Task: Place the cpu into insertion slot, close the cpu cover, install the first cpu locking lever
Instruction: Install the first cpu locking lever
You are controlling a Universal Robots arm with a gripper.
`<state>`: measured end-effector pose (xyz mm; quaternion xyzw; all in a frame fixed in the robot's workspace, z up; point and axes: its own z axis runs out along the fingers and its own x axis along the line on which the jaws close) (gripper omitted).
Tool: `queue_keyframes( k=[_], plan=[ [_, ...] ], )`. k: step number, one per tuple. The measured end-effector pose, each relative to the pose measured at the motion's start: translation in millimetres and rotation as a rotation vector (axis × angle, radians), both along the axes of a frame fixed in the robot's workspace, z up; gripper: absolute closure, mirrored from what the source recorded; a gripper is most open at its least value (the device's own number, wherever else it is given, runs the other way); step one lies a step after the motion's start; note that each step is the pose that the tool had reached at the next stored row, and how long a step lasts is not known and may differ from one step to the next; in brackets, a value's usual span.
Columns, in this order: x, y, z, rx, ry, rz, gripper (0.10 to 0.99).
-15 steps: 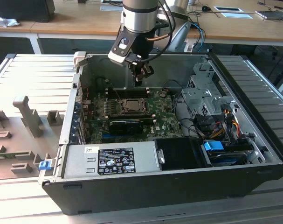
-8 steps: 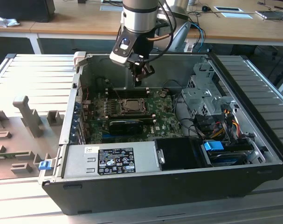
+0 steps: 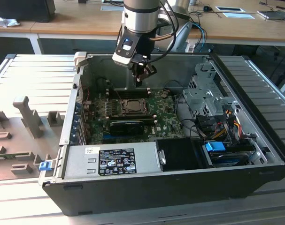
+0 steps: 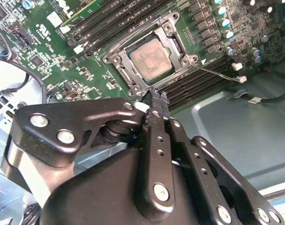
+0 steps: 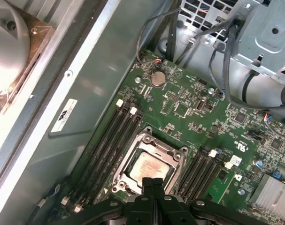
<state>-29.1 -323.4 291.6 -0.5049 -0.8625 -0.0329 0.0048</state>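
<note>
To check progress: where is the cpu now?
In both wrist views the cpu lies in the window of the cpu cover, between the memory slots, just beyond the shut pincer.

The cpu (image 4: pixel 150 58) lies in its motherboard (image 5: pixel 189 93) socket, the cpu cover (image 4: pixel 123 66) framing it, memory slots (image 5: pixel 109 140) on both sides, and the claw (image 3: pixel 140 81) above.

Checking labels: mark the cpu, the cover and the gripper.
cpu (image 4: pixel 150 57): second wrist view, middle of its metal top.
cover (image 4: pixel 126 72): second wrist view, a frame bar.
gripper (image 4: pixel 156 95): second wrist view, between its fingertips.
</note>
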Motion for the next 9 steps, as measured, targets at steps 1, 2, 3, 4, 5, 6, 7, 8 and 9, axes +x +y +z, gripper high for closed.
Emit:
queue_keyframes(
  k=[1,2,3,4,5,6,7,8,9],
  plan=[
    [0.0,0.0,0.0,0.000,0.0000,0.004,0.980],
    [0.0,0.0,0.0,0.000,0.0000,0.009,0.980],
    [0.0,0.0,0.0,0.000,0.0000,0.014,0.980],
    [0.0,0.0,0.0,0.000,0.0000,0.020,0.980],
    [0.0,0.0,0.0,0.000,0.0000,0.024,0.980],
    [0.0,0.0,0.0,0.000,0.0000,0.035,0.980],
    [0.0,0.0,0.0,0.000,0.0000,0.044,0.980],
    [0.0,0.0,0.0,0.000,0.0000,0.051,0.980],
    [0.0,0.0,0.0,0.000,0.0000,0.059,0.980]
  ],
)
